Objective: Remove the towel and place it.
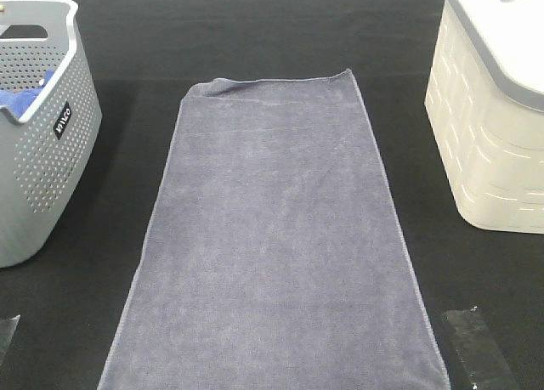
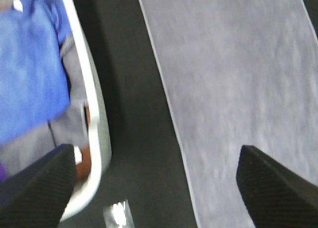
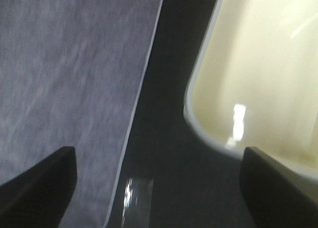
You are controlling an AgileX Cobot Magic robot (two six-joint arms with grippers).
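Exterior high view shows us the towel [image 1: 276,245] lying flat on the black table [image 1: 255,33] between the grey basket [image 1: 38,127] and the cream basket [image 1: 489,110], so we judge the placing done, while our left gripper [image 2: 154,188] and right gripper [image 3: 159,188] hover spread wide and empty.

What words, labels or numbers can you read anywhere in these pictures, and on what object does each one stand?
One small black label with white letters stands on the side of the grey basket, near its rim; the letters are too small to read with certainty.
No text shows on the towel, the cream basket, or in either wrist view.
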